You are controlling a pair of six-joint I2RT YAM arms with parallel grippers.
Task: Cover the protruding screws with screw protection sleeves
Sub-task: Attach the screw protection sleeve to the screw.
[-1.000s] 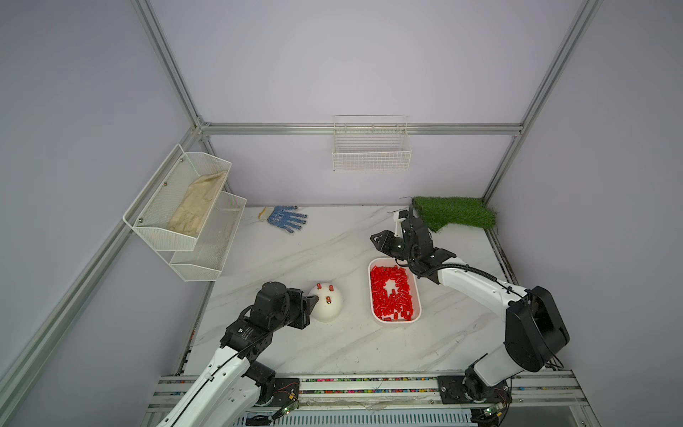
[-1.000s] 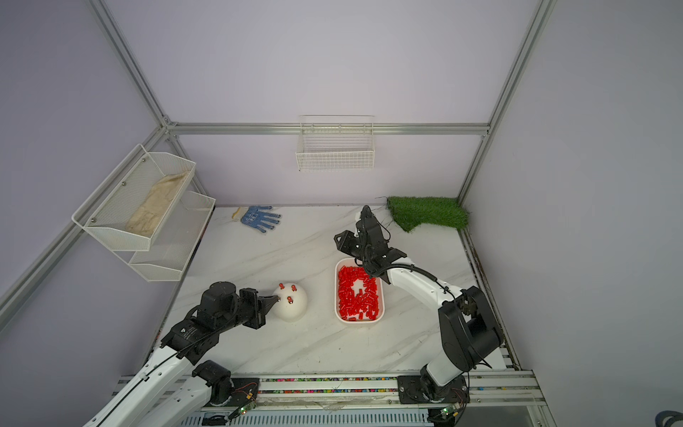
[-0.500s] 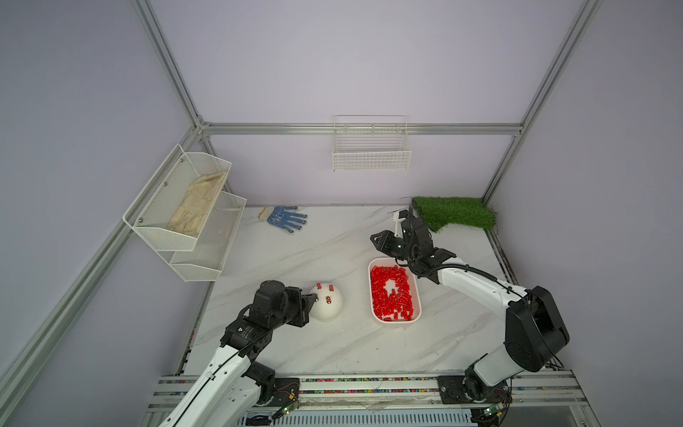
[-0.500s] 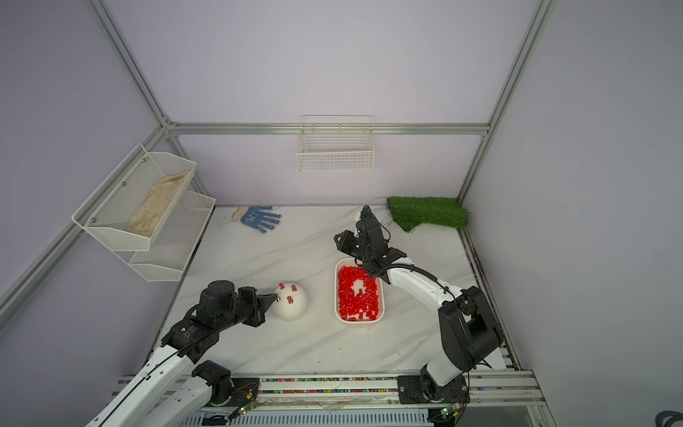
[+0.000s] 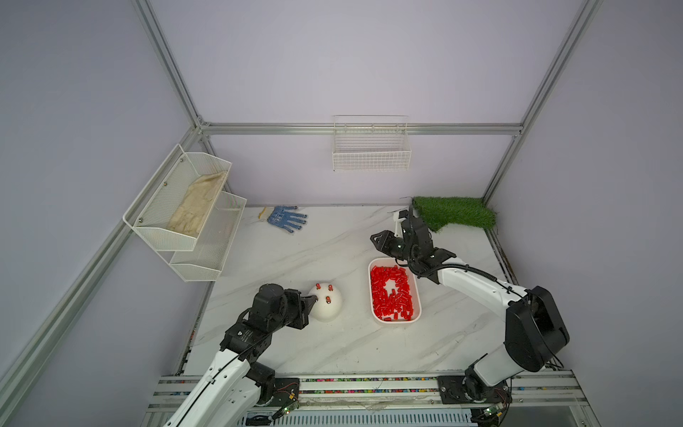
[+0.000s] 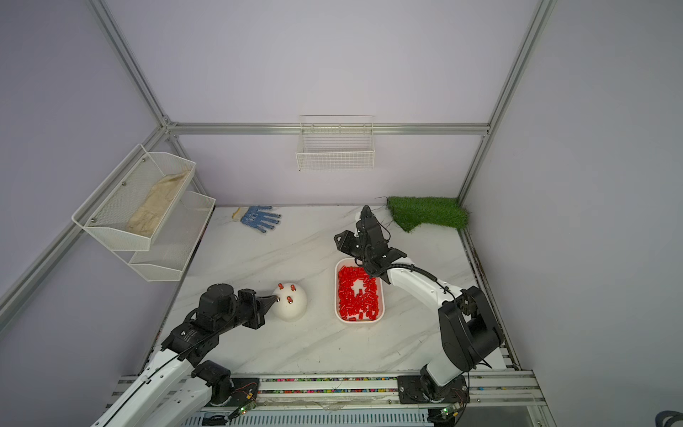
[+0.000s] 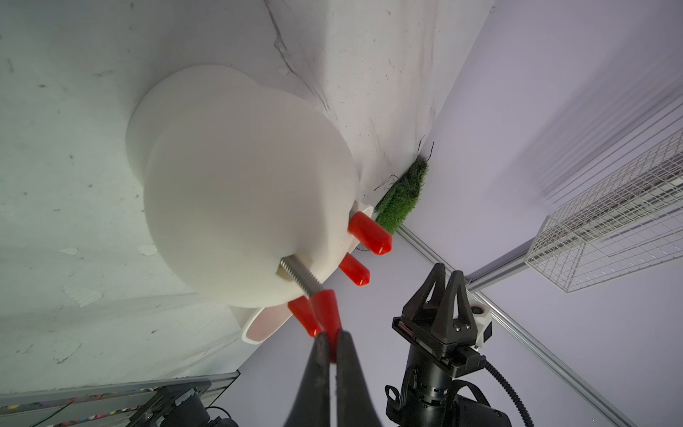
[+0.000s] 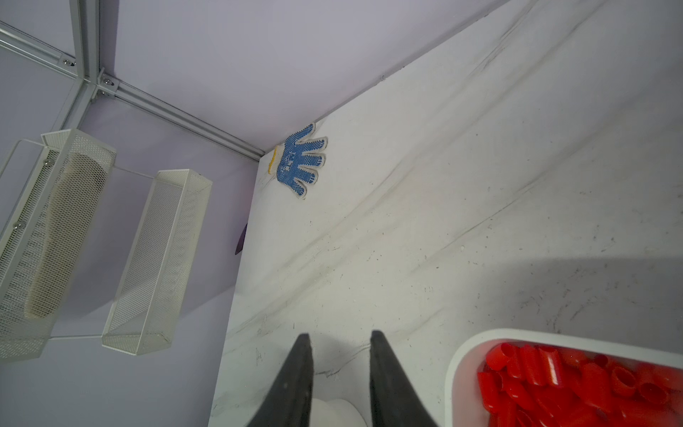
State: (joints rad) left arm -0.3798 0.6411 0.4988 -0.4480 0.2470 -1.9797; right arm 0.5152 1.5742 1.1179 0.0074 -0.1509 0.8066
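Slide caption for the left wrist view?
Left fingers pinch a red sleeve on the tip of the last bare screw; three other sleeves sit on the white dome.

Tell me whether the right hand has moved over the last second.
No. In a top view the right hand hangs at the same spot just beyond the far-left corner of the white tray.

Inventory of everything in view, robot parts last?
dome: one, white, front left
fitted sleeves: three, red, on dome
exposed screw: one, silver, on dome
held sleeve: one, red, at screw's tip
tray: one, white, right of dome
loose sleeves: many, red, in tray
glove: one, blue, back left
turf: one, green, back right
wire basket: one, white, back wall
mesh shelf: one, white, left wall
cloth: one, beige, in shelf
left end effector: black, shut on held sleeve
right end effector: black, open, near tray
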